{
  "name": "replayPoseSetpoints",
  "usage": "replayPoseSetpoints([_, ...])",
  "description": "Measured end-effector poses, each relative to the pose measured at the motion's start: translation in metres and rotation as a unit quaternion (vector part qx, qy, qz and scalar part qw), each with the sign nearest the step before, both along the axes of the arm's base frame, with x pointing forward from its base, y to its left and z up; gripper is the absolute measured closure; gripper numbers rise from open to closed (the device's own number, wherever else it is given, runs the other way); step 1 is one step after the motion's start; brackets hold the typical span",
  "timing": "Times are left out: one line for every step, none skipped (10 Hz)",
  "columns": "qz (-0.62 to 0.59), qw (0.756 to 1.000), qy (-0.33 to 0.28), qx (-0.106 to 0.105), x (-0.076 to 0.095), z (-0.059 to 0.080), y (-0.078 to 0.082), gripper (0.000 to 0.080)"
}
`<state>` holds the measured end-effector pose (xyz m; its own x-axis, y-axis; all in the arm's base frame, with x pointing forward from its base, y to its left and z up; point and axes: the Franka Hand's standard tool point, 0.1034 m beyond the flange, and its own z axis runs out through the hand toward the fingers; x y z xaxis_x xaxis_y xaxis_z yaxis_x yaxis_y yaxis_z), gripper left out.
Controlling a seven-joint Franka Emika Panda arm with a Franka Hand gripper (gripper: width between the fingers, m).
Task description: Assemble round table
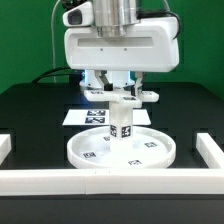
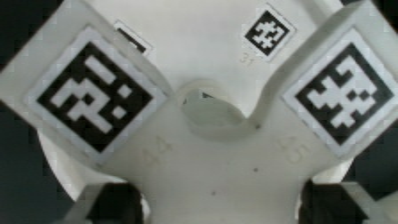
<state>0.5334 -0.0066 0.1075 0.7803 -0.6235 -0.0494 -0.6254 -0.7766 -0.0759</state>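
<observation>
The white plastic cross-shaped base (image 1: 124, 94) was gripped by the closed hand (image 1: 122, 88) above the short cylindrical leg (image 1: 120, 125); misalignment could cause jamming.

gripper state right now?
Tool: closed on the cross-shaped base, held atop the cylindrical leg standing on the round disc.
</observation>
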Motion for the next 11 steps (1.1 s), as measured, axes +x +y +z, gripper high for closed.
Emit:
replayPoseSetpoints([-0.044,0.999,-0.007,0.003,0.0005,-0.0008,0.0001,0.0364])
replayPoseSetpoints([-0.099,0.995,-0.015,0.007,0.001,-0.001,0.001,0.0364])
replayPoseSetpoints([-0.128,0.992,-0.019,0.008,0.0021,-0.0009,0.0033,0.0364])
replayPoseSetpoints([-0.136,0.99,-0.018,0.009,0.0022,-0.0009,0.0038,0.0364])
replayPoseSetpoints([-0.178,0.984,-0.014,0.013,0.0021,-0.0011,0.0046,0.0364])
replayPoseSetpoints([-0.205,0.978,-0.011,0.016,0.0021,-0.0014,0.0057,0.0364])
replayPoseSetpoints([-0.217,0.976,-0.01,0.017,0.0021,-0.0015,0.006,0.0364])
replayPoseSetpoints([-0.258,0.966,-0.005,0.021,0.002,-0.0018,0.0074,0.0364])
replayPoseSetpoints([-0.289,0.957,-0.002,0.025,0.0019,-0.0019,0.0085,0.0364])
replayPoseSetpoints([-0.354,0.935,-0.005,0.033,0.0019,-0.0022,0.0075,0.0364])
replayPoseSetpoints([-0.401,0.915,-0.012,0.044,0.0008,-0.0025,0.0056,0.0364])
